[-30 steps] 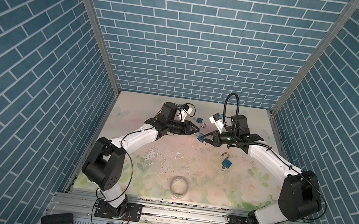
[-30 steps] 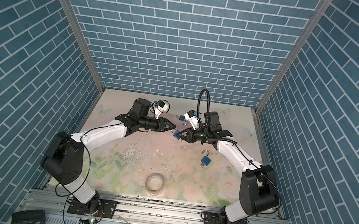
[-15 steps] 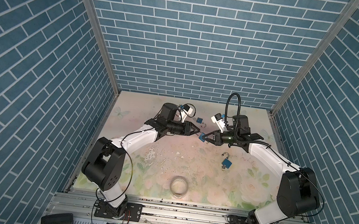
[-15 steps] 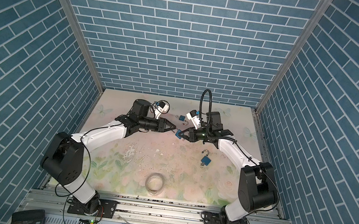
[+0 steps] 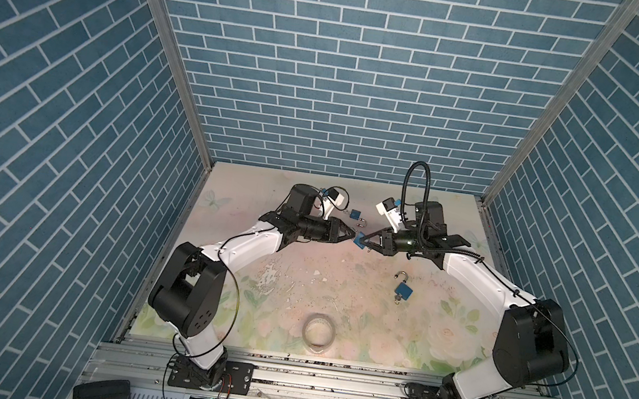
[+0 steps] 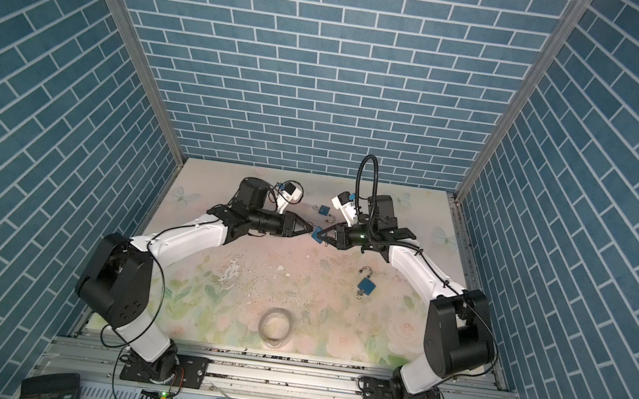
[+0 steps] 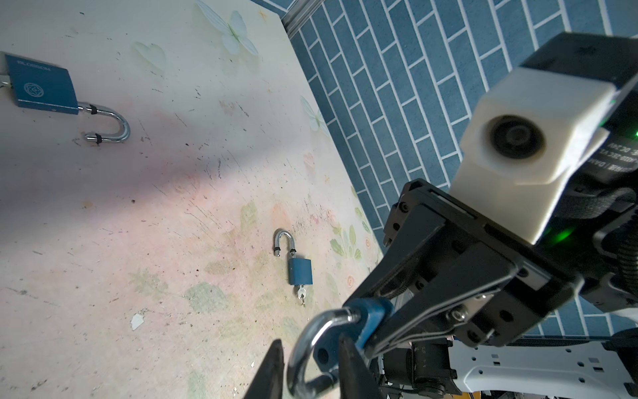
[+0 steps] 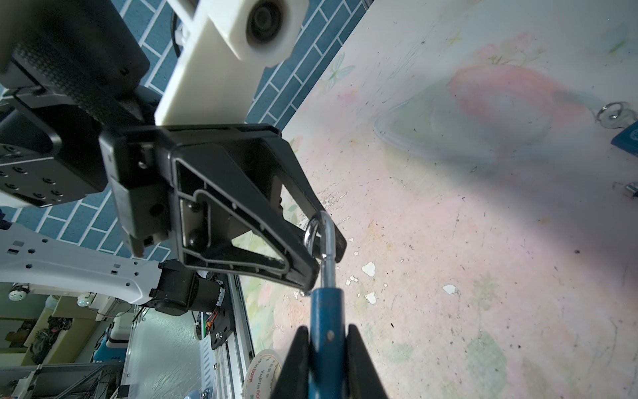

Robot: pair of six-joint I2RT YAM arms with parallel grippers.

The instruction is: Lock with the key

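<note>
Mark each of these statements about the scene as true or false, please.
1. The right gripper grips a blue padlock by its body. True.
2. The left gripper holds a key. False: its fingers straddle that padlock's shackle.
3. The table padlock beside the right arm has a key in it. True.
4. The tape roll stands at the back wall. False: it lies near the front edge.
5. Only one padlock lies on the table. False: a rear padlock lies there too.
</note>
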